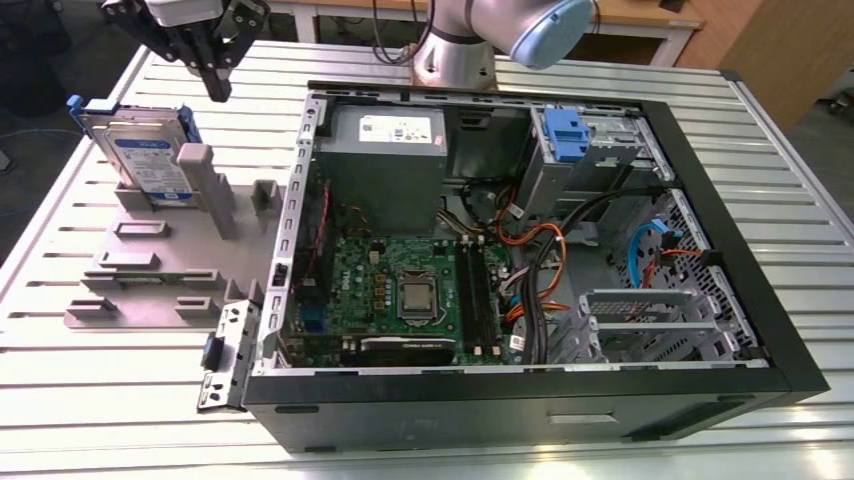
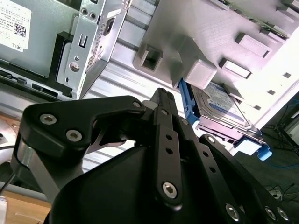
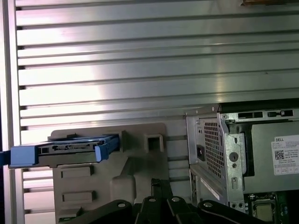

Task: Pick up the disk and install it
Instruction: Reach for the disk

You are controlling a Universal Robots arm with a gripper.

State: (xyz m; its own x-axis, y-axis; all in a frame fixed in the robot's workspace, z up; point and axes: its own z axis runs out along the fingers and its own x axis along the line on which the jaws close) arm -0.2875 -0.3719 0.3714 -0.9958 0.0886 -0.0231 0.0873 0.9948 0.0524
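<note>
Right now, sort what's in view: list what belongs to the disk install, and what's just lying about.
Job in hand:
- disk, standing on edge in the grey holder block
- gripper, shut and empty, near the disk but not touching it
- open computer case, likely where the disk goes

Lying about:
- metal bracket beside the case
- wooden furniture beyond the table

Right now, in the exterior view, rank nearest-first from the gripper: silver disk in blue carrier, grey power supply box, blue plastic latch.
1. Silver disk, outside the case, by the gripper.
2. Grey power supply box, inside the case.
3. Blue plastic latch, farther inside.
</note>
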